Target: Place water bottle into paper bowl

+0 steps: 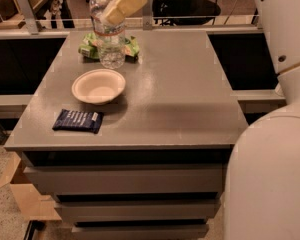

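We find the hand clamped on the upper part of the clear ribbed plastic water bottle, which is upright just behind the shallow cream-white paper bowl. Transport is the step in hand. We judge the next move is to bring the bottle over the bowl and lower it.

The hand hangs over the far left part of the desk, close to its far edge. Its pale yellow fingers slant down to the left, clamped on the upper part of the water bottle. A white arm segment rises beyond the right edge, above the rounded white body at the near right corner.
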Available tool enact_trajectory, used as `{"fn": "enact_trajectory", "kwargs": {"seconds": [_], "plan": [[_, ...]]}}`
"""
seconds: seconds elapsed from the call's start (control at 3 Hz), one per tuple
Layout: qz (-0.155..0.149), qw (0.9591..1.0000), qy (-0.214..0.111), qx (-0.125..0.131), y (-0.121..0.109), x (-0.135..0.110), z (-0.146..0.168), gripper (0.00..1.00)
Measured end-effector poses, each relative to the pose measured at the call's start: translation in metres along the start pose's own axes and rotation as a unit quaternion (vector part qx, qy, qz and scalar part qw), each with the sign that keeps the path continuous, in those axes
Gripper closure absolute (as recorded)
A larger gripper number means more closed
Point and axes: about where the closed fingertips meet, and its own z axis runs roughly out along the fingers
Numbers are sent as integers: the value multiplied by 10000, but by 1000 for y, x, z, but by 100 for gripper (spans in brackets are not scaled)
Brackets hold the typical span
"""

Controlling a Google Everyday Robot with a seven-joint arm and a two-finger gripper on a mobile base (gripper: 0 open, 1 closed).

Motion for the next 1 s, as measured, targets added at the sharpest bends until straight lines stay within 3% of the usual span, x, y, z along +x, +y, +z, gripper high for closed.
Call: {"fn": "enact_trajectory", "kwargs": {"seconds": [0.33, 1.0], "plan": [[-170, 9995, -73, -250, -1, -13, 22, 100], [-244, 9964, -100, -800, -6, -11, 75, 100]]}}
